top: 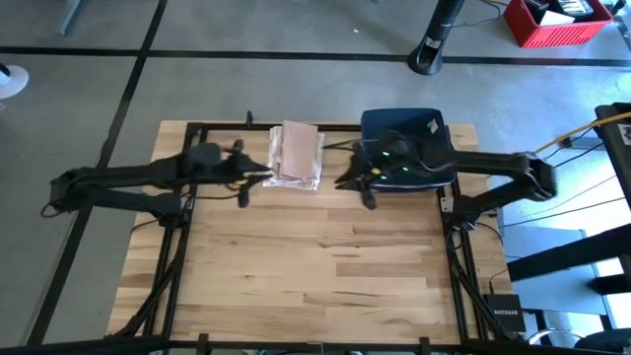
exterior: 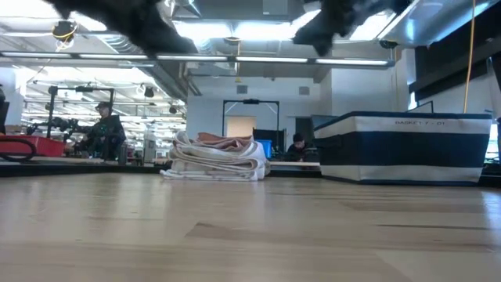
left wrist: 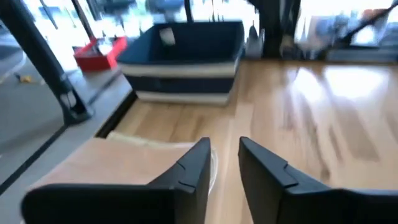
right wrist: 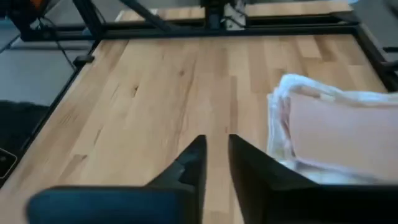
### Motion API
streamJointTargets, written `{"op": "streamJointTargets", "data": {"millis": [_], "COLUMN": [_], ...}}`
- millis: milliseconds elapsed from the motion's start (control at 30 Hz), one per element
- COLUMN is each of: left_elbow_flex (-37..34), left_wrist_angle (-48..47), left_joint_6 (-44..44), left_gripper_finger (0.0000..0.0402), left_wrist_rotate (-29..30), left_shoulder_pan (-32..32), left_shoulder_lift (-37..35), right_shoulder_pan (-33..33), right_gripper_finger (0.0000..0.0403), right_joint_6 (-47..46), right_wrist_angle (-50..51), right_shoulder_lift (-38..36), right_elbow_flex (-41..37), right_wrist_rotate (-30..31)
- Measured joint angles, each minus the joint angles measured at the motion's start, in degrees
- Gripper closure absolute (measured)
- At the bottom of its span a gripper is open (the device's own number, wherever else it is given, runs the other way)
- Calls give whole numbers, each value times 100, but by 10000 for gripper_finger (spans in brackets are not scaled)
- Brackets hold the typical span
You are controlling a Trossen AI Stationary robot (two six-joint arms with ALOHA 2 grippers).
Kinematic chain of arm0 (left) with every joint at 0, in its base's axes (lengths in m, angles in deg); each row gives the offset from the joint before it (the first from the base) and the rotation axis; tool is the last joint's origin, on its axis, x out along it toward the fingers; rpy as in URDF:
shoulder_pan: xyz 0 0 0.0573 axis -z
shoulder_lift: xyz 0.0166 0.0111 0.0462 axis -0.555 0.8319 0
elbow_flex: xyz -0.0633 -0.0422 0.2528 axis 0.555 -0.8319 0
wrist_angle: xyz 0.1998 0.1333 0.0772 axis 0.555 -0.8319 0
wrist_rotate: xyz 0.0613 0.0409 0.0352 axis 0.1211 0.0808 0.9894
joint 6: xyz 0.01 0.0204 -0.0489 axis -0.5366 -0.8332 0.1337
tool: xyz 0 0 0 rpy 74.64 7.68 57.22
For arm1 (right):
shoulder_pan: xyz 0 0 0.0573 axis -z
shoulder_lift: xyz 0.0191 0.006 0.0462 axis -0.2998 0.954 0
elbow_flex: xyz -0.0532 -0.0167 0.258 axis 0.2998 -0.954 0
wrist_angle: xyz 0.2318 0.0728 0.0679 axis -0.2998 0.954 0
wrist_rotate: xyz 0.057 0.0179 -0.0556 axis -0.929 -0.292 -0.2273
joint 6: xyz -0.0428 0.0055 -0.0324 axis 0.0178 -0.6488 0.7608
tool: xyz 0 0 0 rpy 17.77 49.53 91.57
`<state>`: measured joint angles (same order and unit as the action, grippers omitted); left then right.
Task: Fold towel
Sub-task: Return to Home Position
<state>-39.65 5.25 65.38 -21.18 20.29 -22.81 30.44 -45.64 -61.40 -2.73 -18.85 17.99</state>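
Note:
The towel [top: 297, 154] is folded into a small thick stack, beige and pink on top with white edges. It lies flat on the wooden table [top: 296, 266] near the far edge, and the low view shows it as a layered pile [exterior: 217, 158]. My left gripper [top: 262, 178] hangs in the air just off the stack's near left corner. Its fingers [left wrist: 225, 144] stand a narrow gap apart with nothing between them. My right gripper [top: 343, 182] hovers to the right of the stack, also a narrow gap apart [right wrist: 217, 140] and empty. Both are raised well above the tabletop.
A blue basket with a white band [top: 406, 148] stands at the far right, right of the towel [exterior: 407, 147]. A black frame rail [top: 325, 126] runs along the far edge. Bare wood fills the middle and near half of the table. People are in the room beyond.

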Motion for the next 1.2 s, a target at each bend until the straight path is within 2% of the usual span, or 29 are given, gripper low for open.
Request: {"op": "streamJointTargets", "data": {"millis": [200, 367, 533, 700, 833, 1033, 1200], "left_elbow_flex": [-1005, -1378, -1385, -1424, -1788, -2587, -3111], "left_wrist_angle": [471, 406, 2, -340, 46, 926, 1287], "left_joint_6": [277, 760, 1162, 998, 1040, 1219, 1455], "left_gripper_finger": [353, 364, 361, 356, 357, 361, 356], "left_wrist_rotate": [27, 29, 28, 24, 18, -373, -399], "left_shoulder_pan": [38, 36, 36, 130, 261, 421, 458], "left_shoulder_lift": [-1482, -2259, -2563, -2574, -2733, -3114, -3579], "right_shoulder_pan": [13, 11, 13, 13, 13, 13, 13], "right_gripper_finger": [395, 384, 374, 373, 373, 372, 372], "right_joint_6": [-790, -1336, -1657, -1797, -1923, -2074, -2225], "right_wrist_angle": [-1227, -1440, -1487, -1492, -1444, -1415, -1404], "right_shoulder_lift": [-1540, -2754, -3839, -4890, -5694, -6634, -7348], "right_elbow_flex": [-1824, -2798, -3481, -4035, -4353, -4806, -5290], "right_wrist_rotate": [401, 623, 775, 1036, 1210, 1095, 1057]}}
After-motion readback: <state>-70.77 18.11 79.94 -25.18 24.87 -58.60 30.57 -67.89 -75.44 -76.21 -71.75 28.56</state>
